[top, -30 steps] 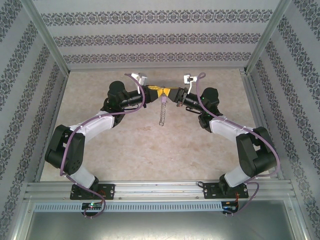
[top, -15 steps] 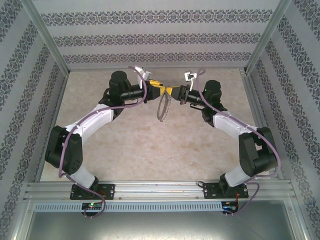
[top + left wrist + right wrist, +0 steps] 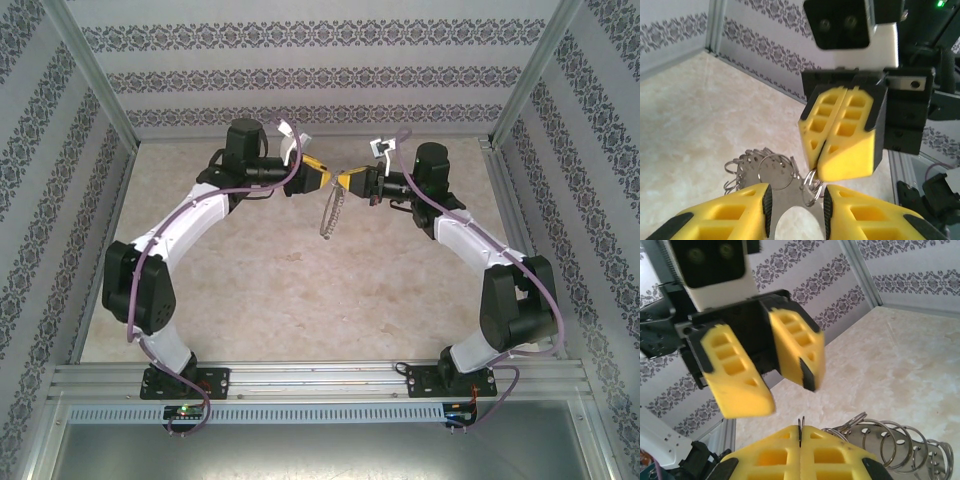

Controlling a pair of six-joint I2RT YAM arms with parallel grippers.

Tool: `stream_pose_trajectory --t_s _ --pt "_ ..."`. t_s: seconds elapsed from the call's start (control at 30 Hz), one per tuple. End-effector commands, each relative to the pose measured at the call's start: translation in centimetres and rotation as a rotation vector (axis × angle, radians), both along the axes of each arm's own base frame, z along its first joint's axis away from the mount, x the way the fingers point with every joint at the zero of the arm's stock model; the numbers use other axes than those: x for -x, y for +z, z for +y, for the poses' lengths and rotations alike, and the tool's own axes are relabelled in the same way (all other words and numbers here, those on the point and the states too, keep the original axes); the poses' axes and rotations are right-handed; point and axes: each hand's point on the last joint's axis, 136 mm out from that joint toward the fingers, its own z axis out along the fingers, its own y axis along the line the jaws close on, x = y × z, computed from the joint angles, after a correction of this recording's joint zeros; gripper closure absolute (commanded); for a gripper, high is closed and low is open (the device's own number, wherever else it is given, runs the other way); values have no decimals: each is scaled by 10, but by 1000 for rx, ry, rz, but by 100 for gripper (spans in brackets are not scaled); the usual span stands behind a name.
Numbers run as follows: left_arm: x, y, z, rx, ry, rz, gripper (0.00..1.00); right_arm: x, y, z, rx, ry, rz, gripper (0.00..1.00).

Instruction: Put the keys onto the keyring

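The keyring (image 3: 329,214) hangs in the air between the two grippers, above the table. It is a thin silvery plate (image 3: 767,172) with holes along its edge, and several small split rings (image 3: 890,437) are threaded through them. My right gripper (image 3: 800,432) is shut on one small split ring (image 3: 812,182) at the plate's top. In the top view it (image 3: 347,181) comes in from the right. My left gripper (image 3: 796,196) faces it tip to tip with its fingers apart. The plate shows through the gap, beyond the pads. The lilac-headed key is out of view.
The beige marbled table (image 3: 300,290) lies below. Patterned walls and a metal frame (image 3: 500,150) close it in at the back and sides. Both arms arch over the far half of the table.
Both grippers have barely moved, and the keyring still hangs between them. The left fingers, which were pressed against the right gripper, now stand slightly back from it.
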Motion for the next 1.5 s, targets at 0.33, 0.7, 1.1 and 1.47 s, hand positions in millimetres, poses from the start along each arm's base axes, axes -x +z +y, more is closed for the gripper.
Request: stream_pose_trajectory --t_s 0.33,0.7,1.1,1.47 --pt "12 1 -4 29 -115 75 69 1 9 6 -7 62 -51 100" --pt "6 -2 -5 36 -96 83 69 3 13 9 -12 68 -59 100" --pt "10 1 -10 56 -117 84 70 1 9 15 -12 75 -52 100" --pt "16 -5 -11 62 -141 95 73 -3 7 12 -8 57 -49 100"
